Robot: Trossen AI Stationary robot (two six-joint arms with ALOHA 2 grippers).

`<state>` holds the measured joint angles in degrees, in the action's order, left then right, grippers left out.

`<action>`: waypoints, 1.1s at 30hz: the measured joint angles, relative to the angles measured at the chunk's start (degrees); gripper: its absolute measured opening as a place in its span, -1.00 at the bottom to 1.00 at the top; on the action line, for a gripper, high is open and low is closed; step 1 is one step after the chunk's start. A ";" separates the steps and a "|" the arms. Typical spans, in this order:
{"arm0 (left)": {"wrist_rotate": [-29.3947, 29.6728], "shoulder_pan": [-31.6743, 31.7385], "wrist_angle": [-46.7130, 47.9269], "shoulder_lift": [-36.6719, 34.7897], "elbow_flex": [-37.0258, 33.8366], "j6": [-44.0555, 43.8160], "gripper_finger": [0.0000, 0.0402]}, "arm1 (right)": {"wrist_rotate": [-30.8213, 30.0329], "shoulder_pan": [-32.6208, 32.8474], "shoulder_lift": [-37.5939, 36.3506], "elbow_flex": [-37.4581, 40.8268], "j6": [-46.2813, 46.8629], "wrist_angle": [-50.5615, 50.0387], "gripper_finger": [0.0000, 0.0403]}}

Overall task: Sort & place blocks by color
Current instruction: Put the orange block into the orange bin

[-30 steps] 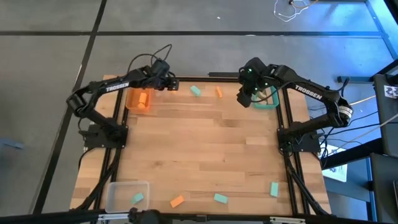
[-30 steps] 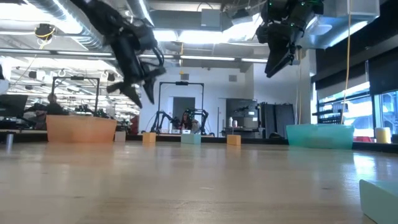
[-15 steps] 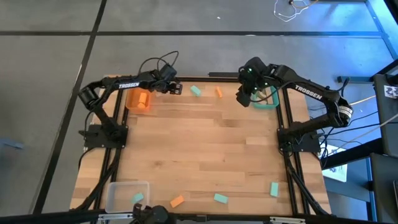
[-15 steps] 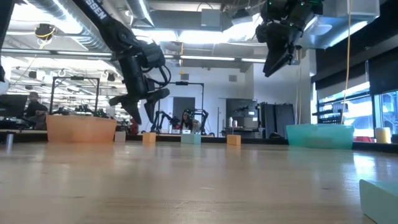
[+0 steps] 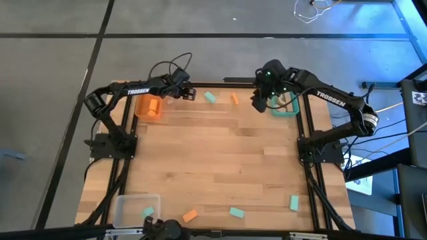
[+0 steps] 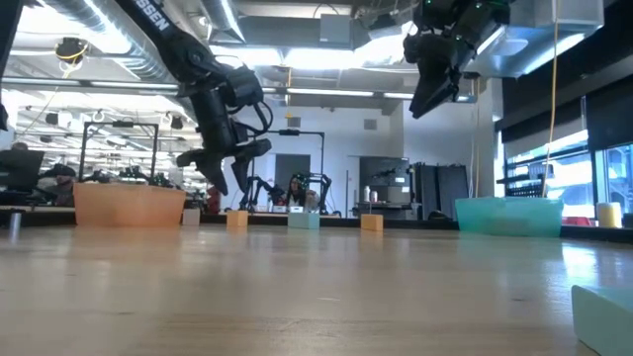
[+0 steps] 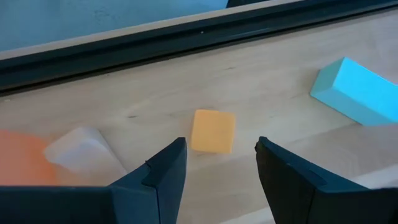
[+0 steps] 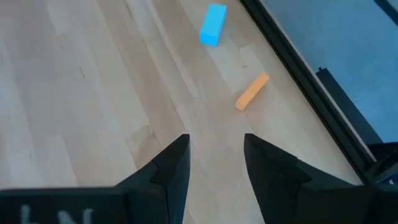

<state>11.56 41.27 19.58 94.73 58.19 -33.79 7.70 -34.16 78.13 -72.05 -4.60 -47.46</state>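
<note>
- Hovering over the small orange block (image 7: pixel 212 130) by the orange bin (image 5: pixel 149 107), left hand (image 5: pixel 187 94) has fingers apart, empty, lined up to grab it.
- Right hand (image 5: pixel 257 101) raised near the teal bin (image 5: pixel 285 110), fingers apart, empty, facing a thin orange block (image 8: pixel 252 91) and teal block (image 8: pixel 212 24).
- Other blocks (image 5: pixel 236 213) lie along the tabletop's (image 5: pixel 220 160) near edge, unsorted.

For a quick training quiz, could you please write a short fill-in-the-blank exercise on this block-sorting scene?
1. The block just ahead of the left gripper is ____.
2. Both grippers, the right gripper too, are empty, fingers ____.
3. The clear bin holds one ____ block.
4. The right gripper hangs beside the ____ bin.

Missing words: orange; open; teal; teal
</note>
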 joint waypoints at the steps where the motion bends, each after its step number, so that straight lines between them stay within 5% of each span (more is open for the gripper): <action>1: 0.16 -0.32 -0.12 0.31 0.01 -0.01 -0.09 | 0.00 -0.01 0.00 0.00 -0.02 0.28 -0.25; 10: 8.61 -4.64 0.04 0.71 0.02 1.00 -0.09 | 0.00 0.01 0.00 0.00 -0.13 0.58 -0.25; 33: 8.44 -3.88 -4.18 6.36 0.02 2.87 -0.09 | 0.00 0.00 0.00 0.00 -0.18 0.52 -0.25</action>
<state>20.00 37.39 15.40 101.09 58.22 -30.92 7.70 -34.16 78.13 -72.05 -4.78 -46.94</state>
